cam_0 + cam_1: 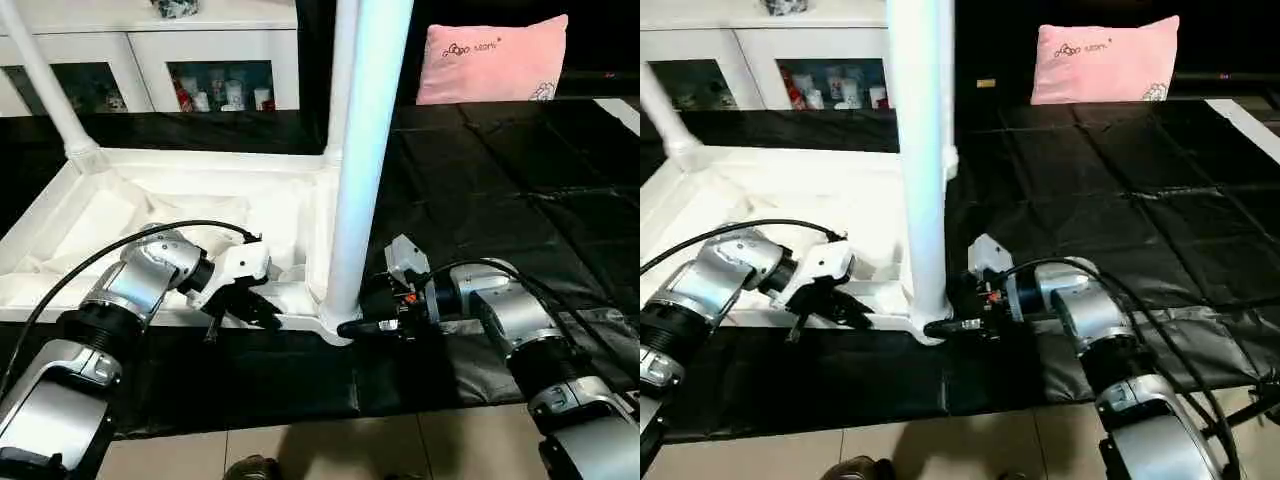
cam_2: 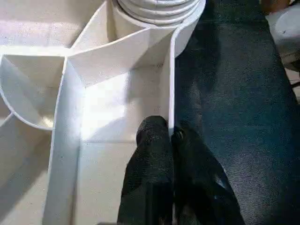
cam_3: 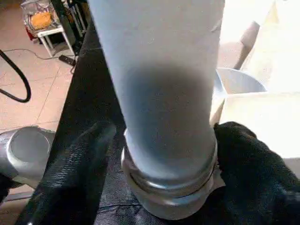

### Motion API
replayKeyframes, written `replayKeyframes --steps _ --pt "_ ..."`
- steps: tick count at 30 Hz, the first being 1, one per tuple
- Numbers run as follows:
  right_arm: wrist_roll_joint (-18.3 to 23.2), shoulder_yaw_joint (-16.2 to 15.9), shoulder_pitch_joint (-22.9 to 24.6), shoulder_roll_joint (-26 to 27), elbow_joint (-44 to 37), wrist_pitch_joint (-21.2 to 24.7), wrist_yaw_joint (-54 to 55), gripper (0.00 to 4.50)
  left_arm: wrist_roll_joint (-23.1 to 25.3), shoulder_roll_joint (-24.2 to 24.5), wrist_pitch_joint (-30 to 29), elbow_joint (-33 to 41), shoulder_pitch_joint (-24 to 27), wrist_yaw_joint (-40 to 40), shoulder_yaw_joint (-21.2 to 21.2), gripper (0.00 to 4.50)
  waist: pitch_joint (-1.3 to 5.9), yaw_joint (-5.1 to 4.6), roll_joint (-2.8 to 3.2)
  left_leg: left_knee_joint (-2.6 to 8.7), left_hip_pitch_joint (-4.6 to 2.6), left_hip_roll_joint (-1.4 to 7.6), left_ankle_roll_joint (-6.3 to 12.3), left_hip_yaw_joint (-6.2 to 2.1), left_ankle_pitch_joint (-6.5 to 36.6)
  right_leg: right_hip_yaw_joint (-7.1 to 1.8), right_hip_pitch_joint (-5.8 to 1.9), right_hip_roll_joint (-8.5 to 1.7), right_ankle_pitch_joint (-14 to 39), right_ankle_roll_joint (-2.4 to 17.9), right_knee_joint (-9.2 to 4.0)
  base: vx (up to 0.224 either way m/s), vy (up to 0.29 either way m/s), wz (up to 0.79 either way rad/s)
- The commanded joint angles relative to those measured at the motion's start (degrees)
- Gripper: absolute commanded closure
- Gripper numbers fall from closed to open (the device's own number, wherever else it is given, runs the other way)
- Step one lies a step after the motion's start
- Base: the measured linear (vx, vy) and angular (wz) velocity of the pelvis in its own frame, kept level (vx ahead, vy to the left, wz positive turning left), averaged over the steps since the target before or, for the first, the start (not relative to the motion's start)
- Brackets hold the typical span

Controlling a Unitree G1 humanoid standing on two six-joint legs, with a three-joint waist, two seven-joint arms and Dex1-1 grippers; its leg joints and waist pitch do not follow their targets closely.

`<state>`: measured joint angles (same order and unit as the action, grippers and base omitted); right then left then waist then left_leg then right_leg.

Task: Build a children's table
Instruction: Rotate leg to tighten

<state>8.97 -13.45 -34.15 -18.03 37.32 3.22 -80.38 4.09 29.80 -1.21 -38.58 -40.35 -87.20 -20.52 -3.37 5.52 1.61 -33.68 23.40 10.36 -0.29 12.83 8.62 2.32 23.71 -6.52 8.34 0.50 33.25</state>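
The white tabletop (image 1: 120, 210) lies upside down on a black mat, ribbed underside up. Three white legs stand in its corner sockets: one at the far left (image 1: 45, 80), one at the far right (image 1: 345, 80), and a thick one at the near right corner (image 1: 365, 150). My left gripper (image 1: 250, 312) is shut on the tabletop's thin near rim (image 2: 171, 93), one finger on each side of the wall. My right gripper (image 1: 362, 312) is open and straddles the base of the near leg (image 3: 164, 93) just above its collar; one fingertip (image 3: 239, 154) touches it, the other (image 3: 89, 159) stands a little off.
A white glass-door cabinet (image 1: 150, 60) stands behind the tabletop. A pink pillow (image 1: 492, 60) lies at the back right. The black mat (image 1: 500, 200) stretches to the right, with tiled floor (image 1: 330, 450) in front.
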Motion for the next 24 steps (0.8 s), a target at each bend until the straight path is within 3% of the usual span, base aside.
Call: replayKeyframes --steps 1,7,14,17,22,24 --pt "0.41 -0.41 -1.37 0.19 0.47 -0.1 -1.38 1.36 -0.95 -0.71 0.7 2.04 -0.74 -1.86 -1.13 4.5 4.5 -0.33 0.07 4.73 -2.91 2.99 -1.89 -1.69 20.98 -1.19 -1.62 -1.87 15.62 13.17 -2.67 0.0 0.0 0.0" --pt "0.6 -0.56 -1.27 0.37 0.94 0.04 -2.59 1.79 -0.64 -1.03 1.18 1.57 -0.83 -1.71 -1.13 4.5 4.56 -0.33 0.19 4.65 -2.91 2.99 -1.7 -1.69 20.5 -1.17 -1.66 -1.84 14.93 13.43 -2.61 0.0 0.0 0.0" --pt "0.75 -0.39 -0.12 0.22 -0.15 0.36 -2.21 1.88 -0.23 -2.4 -0.21 -0.92 -1.74 2.74 0.39 4.5 4.58 -0.27 0.2 4.54 -2.98 2.94 -1.47 -1.55 20.18 -1.17 -1.66 -1.75 14.17 13.75 -2.61 0.0 0.0 0.0" --pt "1.03 0.48 0.46 0.6 -0.52 0.9 -0.11 1.88 -0.87 -3.85 -2.33 -2.53 -2.49 6.35 2.15 4.5 4.38 0.09 0.18 4.64 -3.18 2.94 -2.13 -1.68 22.31 -1.21 -1.56 -1.94 17.52 13.07 -2.98 0.0 0.0 0.0" --pt "0.08 2.72 0.83 2.82 0.35 2.07 9.42 1.93 -2.29 -6.99 -7.17 -4.39 -4.26 14.98 5.95 4.5 4.23 -0.28 0.03 4.85 -3.03 2.84 -3.52 -2.04 23.63 -1.21 -1.54 -2.08 20.97 11.75 -3.19 0.0 0.0 0.0" --pt "-1.18 5.41 0.61 6.42 2.37 2.92 21.93 1.93 -3.05 -9.85 -12.73 -4.74 -5.96 23.46 9.06 4.5 4.25 -1.17 0.04 4.86 -2.97 2.69 -4.05 -2.23 24.31 -1.22 -1.4 -2.21 22.62 11.05 -3.39 0.0 0.0 0.0"
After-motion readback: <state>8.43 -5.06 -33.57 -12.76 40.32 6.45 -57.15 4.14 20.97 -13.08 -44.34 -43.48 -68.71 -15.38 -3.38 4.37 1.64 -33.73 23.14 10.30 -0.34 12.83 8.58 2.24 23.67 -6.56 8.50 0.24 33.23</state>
